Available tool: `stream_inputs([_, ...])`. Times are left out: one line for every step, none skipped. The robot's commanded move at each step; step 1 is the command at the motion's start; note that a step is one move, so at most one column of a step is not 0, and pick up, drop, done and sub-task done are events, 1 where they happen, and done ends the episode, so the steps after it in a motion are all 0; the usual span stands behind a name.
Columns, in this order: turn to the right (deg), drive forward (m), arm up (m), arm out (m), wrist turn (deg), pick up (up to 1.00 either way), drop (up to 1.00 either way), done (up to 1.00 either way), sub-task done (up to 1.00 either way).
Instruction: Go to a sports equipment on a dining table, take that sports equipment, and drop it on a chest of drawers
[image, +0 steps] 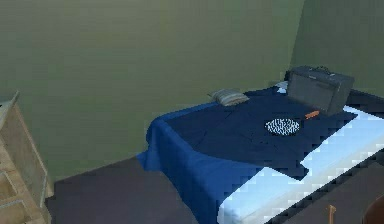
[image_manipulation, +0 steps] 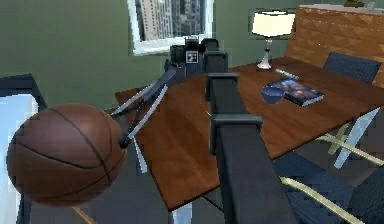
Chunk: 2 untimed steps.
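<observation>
Arm side view: the dark arm (image_manipulation: 236, 135) rises from the bottom edge, just right of the middle, and reaches over a brown dining table (image_manipulation: 185, 135). At its far end, in the upper middle of the frame, stands one small white square (image_manipulation: 196, 57) with black marks. From there two thin fingers run down and to the left. The gripper (image_manipulation: 120, 126) holds a brown basketball (image_manipulation: 65, 155) with dark lines. The ball hangs in the lower left of the frame, beside the table's edge and clear of every surface. Whether the fingers are spread or pressed together, I cannot tell from the pictures.

On the right part of the table lie a flat book (image_manipulation: 302, 95) and a small blue thing (image_manipulation: 274, 92) just beside it. A lamp (image_manipulation: 268, 28) with a pale shade stands at the table's far side. Behind it, in the upper right corner, is a wooden cabinet (image_manipulation: 340, 30). A window (image_manipulation: 170, 20) is in the green wall at the top. A blue chair (image_manipulation: 352, 66) stands at the right of the table.

In the forward view a bed (image: 185, 150) with a blue cover is in the right half. A dark box (image: 320, 85), a grey pillow (image: 230, 97) and a round patterned thing (image: 284, 125) lie on it. Pale wooden furniture (image: 20, 165) stands at the left edge.
</observation>
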Motion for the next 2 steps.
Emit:
stream_inputs([0.0, 0.0, 0.0, -0.42, 0.0, 0.0, 0.0, 0.0, 0.0])
stream_inputs([-45.0, 0.0, 0.0, 0.0, 0.0, 0.0, 0.0, 0.0, 0.0])
